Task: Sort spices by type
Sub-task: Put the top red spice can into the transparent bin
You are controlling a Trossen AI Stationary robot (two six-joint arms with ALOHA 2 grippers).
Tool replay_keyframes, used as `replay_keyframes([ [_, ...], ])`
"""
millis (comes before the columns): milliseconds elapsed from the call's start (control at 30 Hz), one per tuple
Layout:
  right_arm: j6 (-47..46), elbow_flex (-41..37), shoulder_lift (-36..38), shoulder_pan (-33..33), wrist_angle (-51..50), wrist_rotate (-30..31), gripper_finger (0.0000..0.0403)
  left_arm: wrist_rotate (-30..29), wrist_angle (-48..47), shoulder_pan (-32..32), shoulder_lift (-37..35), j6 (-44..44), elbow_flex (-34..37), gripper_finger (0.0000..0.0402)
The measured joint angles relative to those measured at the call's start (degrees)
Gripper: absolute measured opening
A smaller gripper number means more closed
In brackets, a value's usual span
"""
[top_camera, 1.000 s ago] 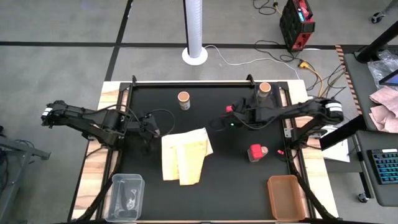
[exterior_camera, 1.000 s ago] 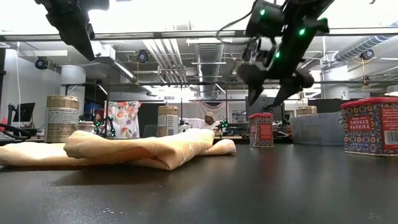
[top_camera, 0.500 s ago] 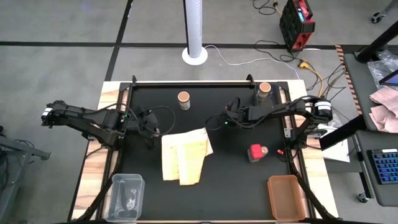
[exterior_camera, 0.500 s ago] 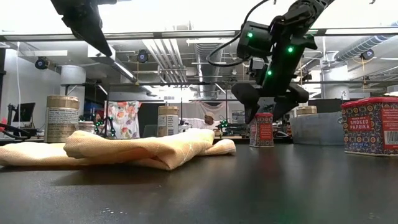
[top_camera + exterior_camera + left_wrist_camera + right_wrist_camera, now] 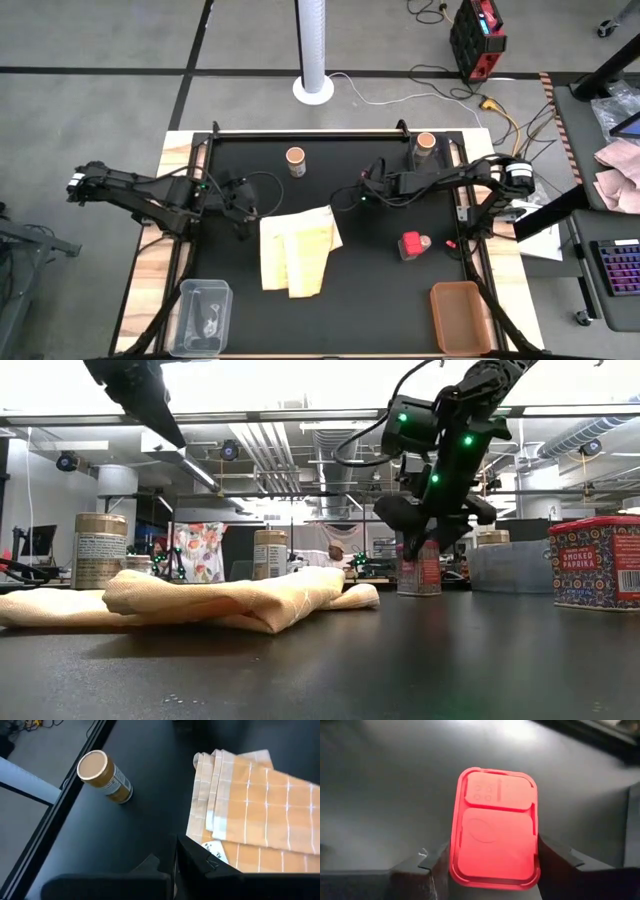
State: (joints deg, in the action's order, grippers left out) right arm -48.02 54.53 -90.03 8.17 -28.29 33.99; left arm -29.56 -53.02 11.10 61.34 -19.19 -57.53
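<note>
Tin [image 5: 495,827], red, right of the bench's middle, now clasped by the right gripper [image 5: 428,540], narrowed from wide a second ago; lifting can be expected next. Left gripper [image 5: 240,205] is kept shut beside the cloth [image 5: 297,250].

Grey floor [image 5: 100,40] crossed by dark lines surrounds the black counter [image 5: 330,310]. A white post [image 5: 313,45] stands behind it, near a red box [image 5: 477,35]. Ceiling ducts [image 5: 335,455] and lights hang over what seems a cluttered workshop.
</note>
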Motion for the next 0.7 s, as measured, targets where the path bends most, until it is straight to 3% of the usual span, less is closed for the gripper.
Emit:
replay_keyframes([
  [167, 9.68, 0.46, 6.09, -5.43, 3.8, 0.5, 0.0206, 0.76, 17.03, 2.27, -0.09, 9.58, 3.09, 0.0],
  [400, 39.45, -0.49, 11.97, -21.21, 20.45, 1.52, 0.0206, 14.39, 52.26, 3.08, -0.09, 20.5, 13.59, 0.0],
  [533, 46.4, -0.6, 11.22, -26.67, 24.91, 5.2, 0.0206, 14.47, 57.62, 2.99, -0.06, 21.53, 17.84, 0.0023],
  [700, 49.07, -0.6, 7.98, -28.68, 29.31, 5.35, 0.0206, 13.75, 60.82, 2.96, 1.4, 17.69, 20.93, 0.0092],
])
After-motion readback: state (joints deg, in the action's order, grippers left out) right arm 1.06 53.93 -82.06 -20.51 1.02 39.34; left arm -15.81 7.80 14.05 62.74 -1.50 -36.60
